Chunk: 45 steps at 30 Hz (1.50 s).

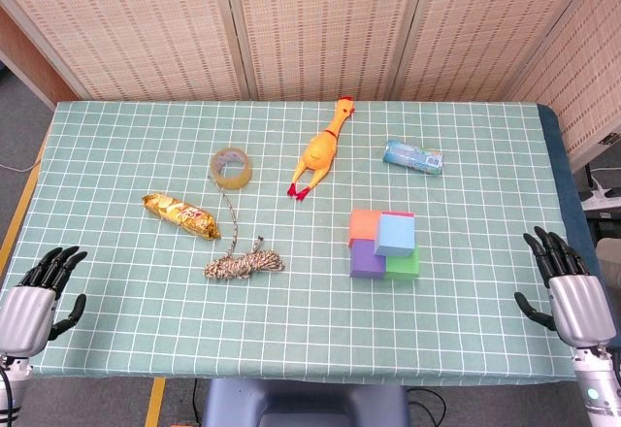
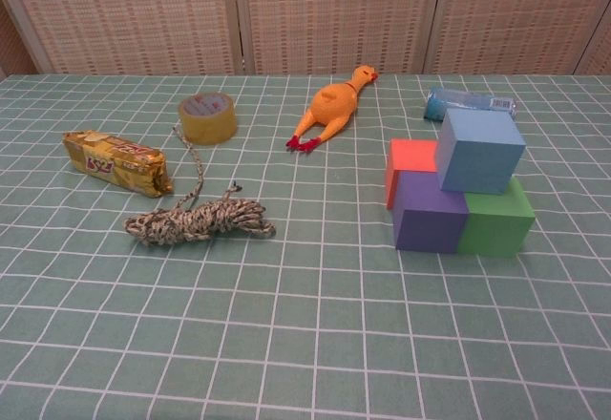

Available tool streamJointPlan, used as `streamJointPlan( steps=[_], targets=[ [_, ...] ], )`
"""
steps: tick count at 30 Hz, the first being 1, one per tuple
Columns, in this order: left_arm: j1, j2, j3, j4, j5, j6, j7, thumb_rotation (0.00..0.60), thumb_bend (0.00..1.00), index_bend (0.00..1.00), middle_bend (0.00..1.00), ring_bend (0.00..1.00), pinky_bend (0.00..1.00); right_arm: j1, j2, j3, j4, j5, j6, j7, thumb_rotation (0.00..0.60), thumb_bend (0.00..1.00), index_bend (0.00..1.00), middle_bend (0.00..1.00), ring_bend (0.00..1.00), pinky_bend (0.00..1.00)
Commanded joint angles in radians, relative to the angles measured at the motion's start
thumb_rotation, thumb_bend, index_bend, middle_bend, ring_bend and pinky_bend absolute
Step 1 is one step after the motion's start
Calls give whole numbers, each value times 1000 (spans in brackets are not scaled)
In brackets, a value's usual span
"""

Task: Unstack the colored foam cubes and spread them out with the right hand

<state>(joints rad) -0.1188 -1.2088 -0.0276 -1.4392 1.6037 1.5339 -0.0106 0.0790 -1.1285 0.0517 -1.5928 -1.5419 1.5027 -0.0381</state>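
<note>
While our left hand lay idle and empty at the near left edge, the foam cubes sat untouched right of centre, the blue cube on top; our right hand waited open, holding nothing, so we judged reaching in came first

Head view looks steeply down on the whole table — chest view low, nearer, seemingly sharing its middle.

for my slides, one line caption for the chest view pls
Blue cube stacked on purple, green and orange cubes, untouched.
</note>
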Motion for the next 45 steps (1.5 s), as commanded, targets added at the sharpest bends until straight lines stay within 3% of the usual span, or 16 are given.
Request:
streamJointPlan(
  steps=[1, 5, 10, 19, 29, 37, 45],
  targets=[
    [-5, 42, 13, -72, -65, -78, 64, 600, 460, 179, 142, 122, 331, 0, 7, -1, -14, 13, -13, -14, 600, 178, 0, 0, 0, 153],
    [-15, 77, 13, -135, -113, -137, 82, 600, 462, 204, 149, 132, 341, -4, 7, 1, -21, 20, -10, -25, 600, 178, 0, 0, 0, 153],
    [-16, 81, 12, -140, -111, -133, 87, 600, 463, 204, 151, 132, 342, -7, -3, 5, -12, 4, 14, -20, 600, 178, 0, 0, 0, 153],
    [-11, 97, 2, -149, -140, -135, 45, 600, 462, 204, 151, 132, 347, 21, -101, 33, 137, -41, 57, -12, 600, 178, 0, 0, 0, 153],
    [10, 113, 16, -160, -72, -67, 22, 600, 461, 210, 155, 133, 348, 167, -128, 80, 82, 19, -162, -67, 600, 134, 0, 0, 0, 153],
    [8, 110, 9, -162, -94, -80, 33, 600, 460, 211, 155, 133, 349, 264, -204, 108, 119, 34, -256, -35, 600, 68, 0, 0, 0, 115],
    [4, 110, 13, -168, -93, -93, 50, 600, 462, 210, 155, 134, 350, 346, -263, 144, 128, 105, -353, -45, 600, 66, 0, 0, 0, 109]
  ],
)
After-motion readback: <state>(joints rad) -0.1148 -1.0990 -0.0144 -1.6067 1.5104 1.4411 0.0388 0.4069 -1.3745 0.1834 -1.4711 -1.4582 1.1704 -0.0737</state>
